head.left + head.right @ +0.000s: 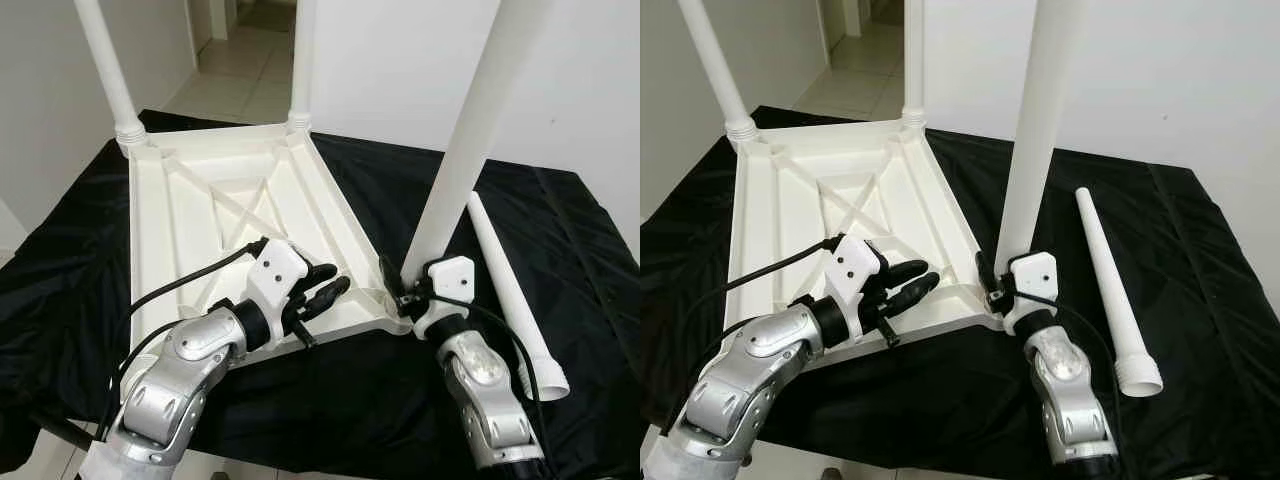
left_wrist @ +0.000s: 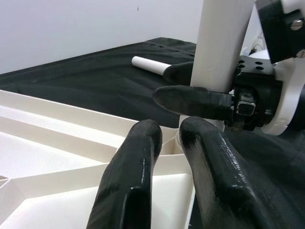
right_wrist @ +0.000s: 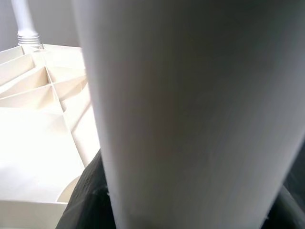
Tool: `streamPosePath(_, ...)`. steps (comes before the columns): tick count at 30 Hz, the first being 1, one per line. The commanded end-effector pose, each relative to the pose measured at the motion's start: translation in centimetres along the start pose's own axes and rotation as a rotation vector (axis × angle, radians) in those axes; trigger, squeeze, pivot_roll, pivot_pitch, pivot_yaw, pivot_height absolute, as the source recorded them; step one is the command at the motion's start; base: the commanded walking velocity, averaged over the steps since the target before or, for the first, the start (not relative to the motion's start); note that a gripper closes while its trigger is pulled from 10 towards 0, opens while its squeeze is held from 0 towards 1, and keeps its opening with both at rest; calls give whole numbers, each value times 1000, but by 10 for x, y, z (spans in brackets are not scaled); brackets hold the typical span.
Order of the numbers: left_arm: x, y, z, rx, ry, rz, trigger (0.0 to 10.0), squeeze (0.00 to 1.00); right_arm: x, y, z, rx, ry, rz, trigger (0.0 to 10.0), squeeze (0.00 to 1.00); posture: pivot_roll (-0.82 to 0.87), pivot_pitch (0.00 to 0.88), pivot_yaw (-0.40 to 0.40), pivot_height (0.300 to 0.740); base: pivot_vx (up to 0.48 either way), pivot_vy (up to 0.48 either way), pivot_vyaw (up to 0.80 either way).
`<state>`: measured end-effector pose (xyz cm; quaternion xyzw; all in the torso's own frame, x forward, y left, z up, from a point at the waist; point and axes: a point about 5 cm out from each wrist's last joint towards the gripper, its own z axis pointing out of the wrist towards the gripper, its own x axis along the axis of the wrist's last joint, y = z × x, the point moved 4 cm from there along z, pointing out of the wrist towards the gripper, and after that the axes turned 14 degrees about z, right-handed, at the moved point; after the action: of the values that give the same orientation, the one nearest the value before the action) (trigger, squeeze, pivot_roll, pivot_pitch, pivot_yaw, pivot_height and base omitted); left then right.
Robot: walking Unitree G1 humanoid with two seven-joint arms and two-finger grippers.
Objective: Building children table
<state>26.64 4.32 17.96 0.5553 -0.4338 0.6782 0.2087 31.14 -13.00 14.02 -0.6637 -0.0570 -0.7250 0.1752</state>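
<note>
A white children's table top (image 1: 190, 210) lies upside down on a black cloth. Two white legs stand in its far corners, one at the left (image 1: 105, 60) and one at the right (image 1: 303, 60). My right gripper (image 1: 400, 285) is shut on the base of a third leg (image 1: 470, 130), which stands slightly tilted at the near right corner socket. That leg (image 3: 190, 119) looms close in the right wrist view. My left gripper (image 1: 328, 282) rests over the underside ribs beside that corner, its fingers (image 2: 138, 162) a narrow gap apart and holding nothing. A fourth leg (image 1: 505, 280) lies loose on the cloth to the right.
The black cloth (image 1: 400, 420) covers the whole work surface and drapes over its front edge. White walls stand behind and to the right. A tiled hallway floor (image 1: 240, 70) opens at the back left.
</note>
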Motion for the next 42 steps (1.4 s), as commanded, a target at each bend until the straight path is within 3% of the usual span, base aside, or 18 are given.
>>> streamPosePath(1,5,-3,0,21,3,15,10000,0,-26,8,-5,-47,-113,50,10000,0,149,48,-59,740,0,0,0)
streamPosePath(6,6,-3,0,28,5,14,10000,0,-35,21,-6,-136,-165,134,10000,0,150,56,-65,740,0,0,0)
streamPosePath(15,8,-5,-1,34,8,10,10000,0,-38,28,-10,-186,-169,167,10000,0,151,57,-68,740,0,0,0)
streamPosePath(19,9,-5,0,36,9,12,10000,0,-45,39,-16,-277,-178,231,10000,0,151,54,-67,740,0,0,0)
streamPosePath(33,10,-8,-2,31,7,23,10000,0,-37,28,-12,-237,-141,91,10000,0,158,38,-61,740,0,0,0)
streamPosePath(34,10,-8,-2,31,6,23,10000,0,-38,18,-11,-180,-143,61,10000,0,161,33,-60,740,0,0,0)
streamPosePath(42,11,-8,-3,33,5,26,10000,0,-41,22,-12,-176,-160,85,10000,0,162,31,-61,740,0,0,0)
